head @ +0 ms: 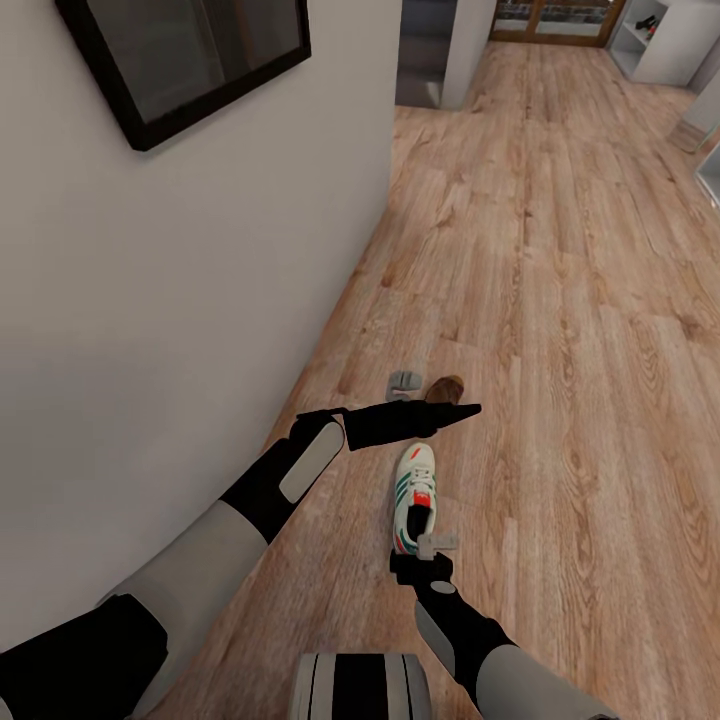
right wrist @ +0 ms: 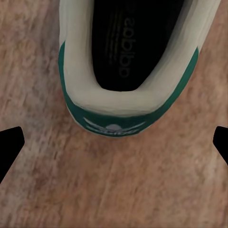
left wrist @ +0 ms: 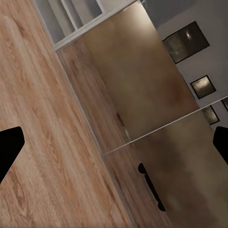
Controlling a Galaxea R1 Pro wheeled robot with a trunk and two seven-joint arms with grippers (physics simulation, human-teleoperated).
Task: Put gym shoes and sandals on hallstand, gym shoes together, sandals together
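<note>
One gym shoe (head: 415, 495), white with green stripes and a red-orange tongue, lies on the corridor floor (head: 560, 300) with its toe pointing away from me. My right gripper (head: 437, 543) hovers open just behind its heel. In the right wrist view the green heel tab (right wrist: 114, 124) and the dark inside sit ahead of the spread fingertips (right wrist: 10, 145). A brown sandal (head: 447, 388) lies beyond the shoe. My left gripper (head: 468, 409) stretches across above the floor between sandal and shoe, open and empty, with its fingertips (left wrist: 9, 147) far apart. A pale shelf unit (head: 660, 40), perhaps the hallstand, stands far off.
A small grey object (head: 403, 382) lies beside the sandal. A white wall (head: 180, 300) with a dark-framed picture (head: 190, 60) runs close along my left. The left wrist view looks at the floor and large mirror-like panels.
</note>
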